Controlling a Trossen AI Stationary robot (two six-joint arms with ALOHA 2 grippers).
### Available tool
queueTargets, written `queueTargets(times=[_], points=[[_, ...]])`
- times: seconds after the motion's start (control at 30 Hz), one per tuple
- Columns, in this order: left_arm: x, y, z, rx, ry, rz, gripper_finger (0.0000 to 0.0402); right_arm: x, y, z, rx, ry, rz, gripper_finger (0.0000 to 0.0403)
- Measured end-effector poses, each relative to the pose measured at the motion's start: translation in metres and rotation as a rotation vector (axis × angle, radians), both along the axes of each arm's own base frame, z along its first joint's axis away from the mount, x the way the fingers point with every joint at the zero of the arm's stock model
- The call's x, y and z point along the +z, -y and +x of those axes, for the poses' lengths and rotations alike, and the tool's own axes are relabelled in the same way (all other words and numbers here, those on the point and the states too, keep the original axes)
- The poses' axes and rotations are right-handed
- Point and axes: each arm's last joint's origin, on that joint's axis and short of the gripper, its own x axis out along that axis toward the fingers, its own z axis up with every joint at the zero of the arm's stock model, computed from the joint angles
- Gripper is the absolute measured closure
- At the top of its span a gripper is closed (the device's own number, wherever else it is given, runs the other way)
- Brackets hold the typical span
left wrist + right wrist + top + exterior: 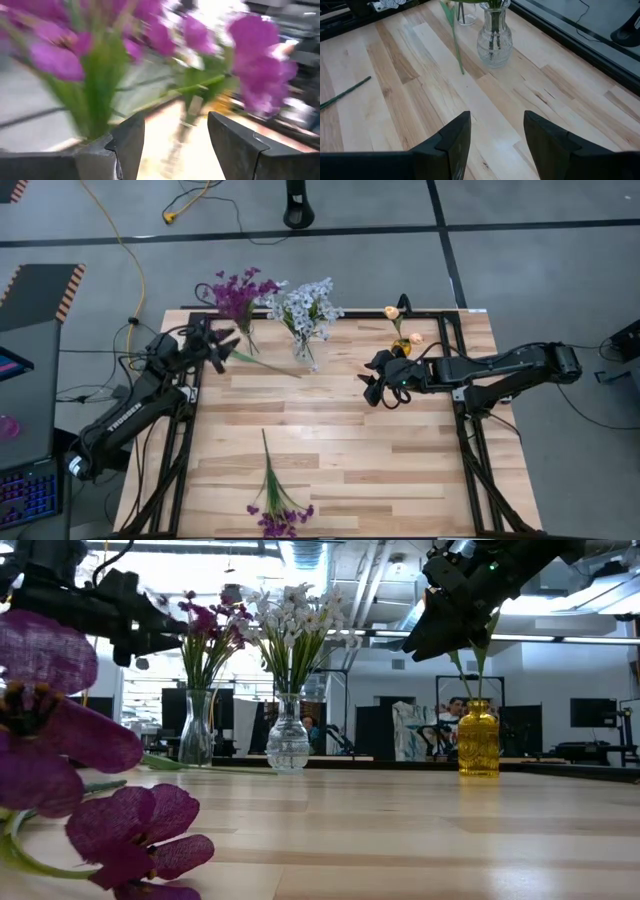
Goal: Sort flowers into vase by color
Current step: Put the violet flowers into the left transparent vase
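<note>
Purple sprigs (238, 292) stand in a clear vase (197, 730) at the far left. Pale blue-white sprigs (305, 305) stand in a second clear vase (288, 745) beside it. Peach buds (393, 312) rise from a yellow vase (478, 738) at the far right. Another purple sprig (275, 500) lies flat at the near edge. A loose green stem (265, 363) lies on the table before the clear vases; its bloom end I cannot tell. My left gripper (225, 345) (175, 145) is open, raised beside the purple vase. My right gripper (372, 385) (496, 145) is open, above bare table near the yellow vase.
A black frame (460, 380) runs along the table's left, far and right sides. The middle of the wooden table (340, 450) is bare board. Cables lie on the floor beyond, and people show in the room behind (455, 710).
</note>
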Motion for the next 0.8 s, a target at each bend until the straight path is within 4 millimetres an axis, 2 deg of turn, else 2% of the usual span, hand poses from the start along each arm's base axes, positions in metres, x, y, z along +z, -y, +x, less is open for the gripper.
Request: queueTargets(times=[0.5, 0.8], points=[[0.000, 0.027, 0.018, -0.442, 0.062, -0.176, 0.0198, 0.000, 0.000, 0.000, 0.000, 0.000, 0.000, 0.0194], [0.013, 0.049, 0.029, -0.635, 0.158, -0.117, 0.0198, 0.000, 0.000, 0.000, 0.000, 0.000, 0.000, 0.0194]])
